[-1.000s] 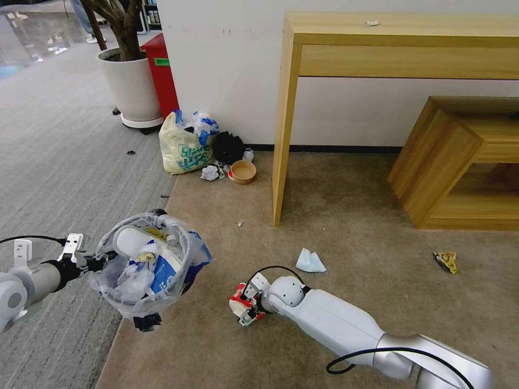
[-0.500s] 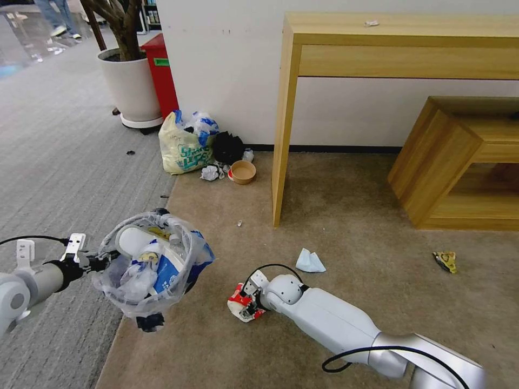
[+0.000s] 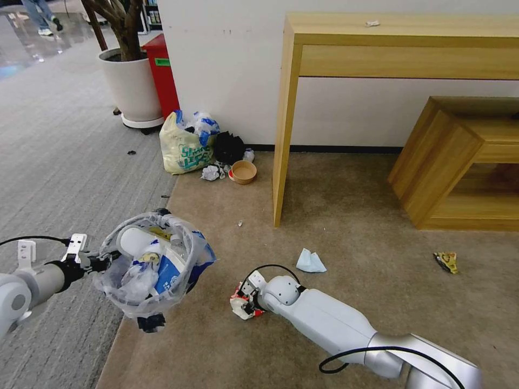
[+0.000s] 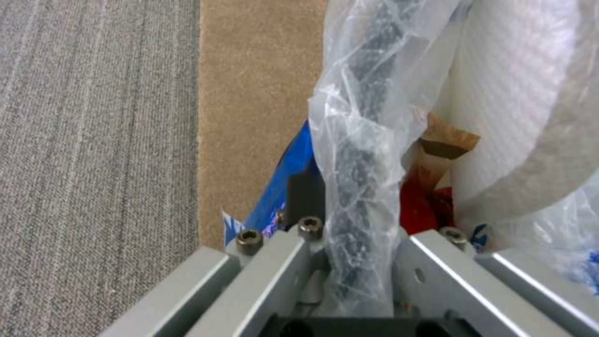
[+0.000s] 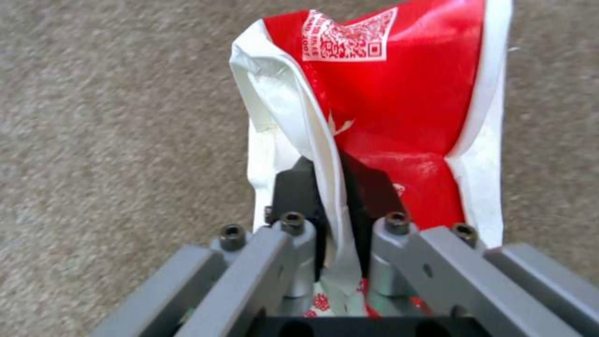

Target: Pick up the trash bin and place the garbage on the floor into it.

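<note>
The trash bin (image 3: 154, 265), black with a clear printed bag, hangs above the carpet's left edge, holding several pieces of litter. My left gripper (image 3: 102, 258) is shut on its rim; the left wrist view shows the fingers clamping the bag-covered rim (image 4: 359, 154) with my left gripper (image 4: 349, 220) around it. My right gripper (image 3: 246, 302) is down at the carpet, shut on a crushed red and white carton (image 3: 238, 303). In the right wrist view my right gripper (image 5: 331, 187) pinches a white fold of that carton (image 5: 399, 107).
More garbage lies around: a pale blue tissue (image 3: 310, 261), a yellow wrapper (image 3: 446, 261), and a crumpled tissue (image 3: 210, 172) beside a brown bowl (image 3: 243, 172). A yellowish shopping bag (image 3: 186, 145) leans by the wall. A wooden table leg (image 3: 281, 135), a low cabinet (image 3: 459, 162) and a plant pot (image 3: 130, 86) stand nearby.
My right gripper has sunk slightly toward the carpet at the red carton, which now looks more squeezed. The bin in my left gripper has barely shifted.
</note>
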Available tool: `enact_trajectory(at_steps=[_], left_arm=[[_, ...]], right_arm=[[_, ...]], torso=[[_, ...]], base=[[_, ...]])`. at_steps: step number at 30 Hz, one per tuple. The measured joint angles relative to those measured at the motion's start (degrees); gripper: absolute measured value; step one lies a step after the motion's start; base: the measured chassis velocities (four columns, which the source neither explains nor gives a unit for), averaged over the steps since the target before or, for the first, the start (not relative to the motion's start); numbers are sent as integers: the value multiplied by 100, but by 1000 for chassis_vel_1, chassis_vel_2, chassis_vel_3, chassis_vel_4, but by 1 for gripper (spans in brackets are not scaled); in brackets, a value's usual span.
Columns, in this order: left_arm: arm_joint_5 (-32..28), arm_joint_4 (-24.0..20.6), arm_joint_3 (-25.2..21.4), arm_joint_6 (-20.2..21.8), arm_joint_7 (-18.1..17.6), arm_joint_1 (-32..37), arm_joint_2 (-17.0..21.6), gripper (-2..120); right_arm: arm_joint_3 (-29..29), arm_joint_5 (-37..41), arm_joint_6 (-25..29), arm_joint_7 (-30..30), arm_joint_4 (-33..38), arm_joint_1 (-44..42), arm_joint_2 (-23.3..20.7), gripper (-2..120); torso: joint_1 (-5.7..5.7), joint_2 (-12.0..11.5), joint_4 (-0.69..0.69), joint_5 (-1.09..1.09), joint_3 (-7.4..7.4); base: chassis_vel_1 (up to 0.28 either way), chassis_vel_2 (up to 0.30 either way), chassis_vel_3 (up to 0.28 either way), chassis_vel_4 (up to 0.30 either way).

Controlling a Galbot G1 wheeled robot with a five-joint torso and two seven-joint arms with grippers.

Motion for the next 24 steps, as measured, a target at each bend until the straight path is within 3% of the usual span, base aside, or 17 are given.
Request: enact_trajectory(at_steps=[7,15,18,24], left_arm=[[-21,-6,35,0,0,4,30,0],[-26,-22,48,0,-2,18,-47,0],[-16,-52,62,0,-8,23,-89,0],[-31,-73,79,0,-111,-16,-188,0]], right_arm=[[317,-43,163,213,139,-76,-44,2],[921,15,379,787,964,-217,-358,1],[1352,263,387,1143,1596,-243,-616,1],[1649,789,622,1534,2248,-177,-1146,1]], torso=[[0,0,-2,-1,1],[0,-1,-1,-1,1],[0,-1,0,0,0],[0,-1,0,0,0]], base=[[0,0,0,0],[0,0,0,0],[0,0,0,0],[0,0,0,0]])
